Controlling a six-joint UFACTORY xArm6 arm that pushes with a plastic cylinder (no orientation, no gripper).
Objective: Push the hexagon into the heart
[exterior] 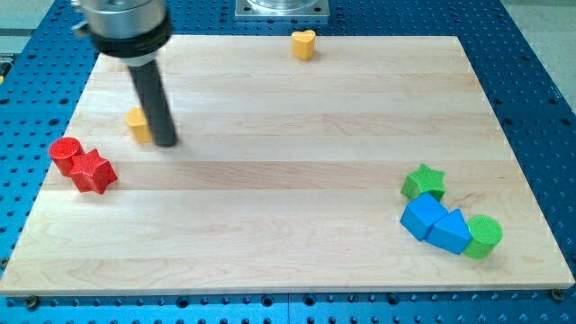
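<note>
Your tip sat just right of the yellow hexagon, no jaws to report; pushing from there risked driving it left, away from the far yellow heart

A pale wooden board lies on a blue perforated table.

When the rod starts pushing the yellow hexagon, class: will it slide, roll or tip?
The yellow hexagon looks squat with flat faces, so it likely slides rather than rolls. My tip touches its right edge, off-centre, so it may spin. The wooden board looks smooth, so little drag.
</note>
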